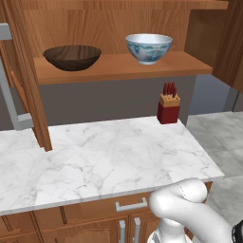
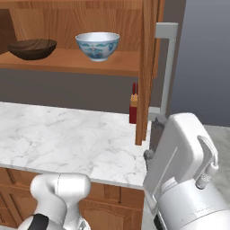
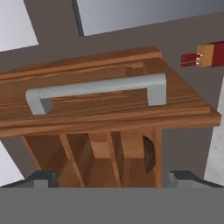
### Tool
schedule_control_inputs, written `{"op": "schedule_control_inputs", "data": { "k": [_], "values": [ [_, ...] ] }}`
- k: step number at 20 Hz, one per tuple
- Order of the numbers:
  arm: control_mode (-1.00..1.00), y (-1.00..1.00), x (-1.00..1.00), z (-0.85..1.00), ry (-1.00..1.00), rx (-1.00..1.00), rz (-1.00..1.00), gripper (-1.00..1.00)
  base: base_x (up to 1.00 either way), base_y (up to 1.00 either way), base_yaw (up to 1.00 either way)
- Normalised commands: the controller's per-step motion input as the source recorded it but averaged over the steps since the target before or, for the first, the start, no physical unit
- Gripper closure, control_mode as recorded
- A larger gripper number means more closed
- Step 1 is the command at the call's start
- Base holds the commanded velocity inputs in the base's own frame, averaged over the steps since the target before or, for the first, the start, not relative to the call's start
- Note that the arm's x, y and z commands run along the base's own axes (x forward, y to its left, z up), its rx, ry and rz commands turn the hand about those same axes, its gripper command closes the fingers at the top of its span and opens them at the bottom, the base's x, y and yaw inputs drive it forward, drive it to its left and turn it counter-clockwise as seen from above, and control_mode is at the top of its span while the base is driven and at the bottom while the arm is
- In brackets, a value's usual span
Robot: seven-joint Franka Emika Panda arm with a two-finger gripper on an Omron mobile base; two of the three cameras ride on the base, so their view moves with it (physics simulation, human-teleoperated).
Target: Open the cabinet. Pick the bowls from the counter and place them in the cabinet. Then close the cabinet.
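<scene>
Gripper (image 3: 112, 177) spread wide, empty, facing an open cabinet door.

The door's grey handle (image 3: 94, 89) lies just ahead of the fingertips (image 3: 43, 178), untouched. Beyond the door, the cabinet (image 1: 118, 66) shelf holds both bowls: brown bowl (image 1: 72, 57) and white bowl (image 1: 148, 47), apart. Below them lies the counter (image 1: 104, 156), with a red knife block (image 1: 168, 107).

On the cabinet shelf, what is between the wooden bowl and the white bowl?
Nothing: in both base views only bare shelf lies between the dark wooden bowl and the white bowl with blue pattern; they stand apart.
</scene>
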Motion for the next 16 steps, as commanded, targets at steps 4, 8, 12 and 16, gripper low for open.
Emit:
{"op": "schedule_control_inputs", "data": {
  "k": [4,8,12,16],
  "values": [
    [-1.0,-0.18,0.38,-0.13,-0.04,0.08,0.2,-1.0,0.0,0.0,0.0],
    [-1.0,-0.2,0.27,-0.62,-0.24,0.05,0.17,-1.0,0.0,0.0,0.0],
    [-1.0,-0.1,0.48,-0.59,-0.19,0.02,0.16,-1.0,0.0,0.0,0.0],
    [-1.0,-0.11,0.65,-0.21,-0.06,0.04,0.15,-1.0,0.0,0.0,0.0]
  ]
}}
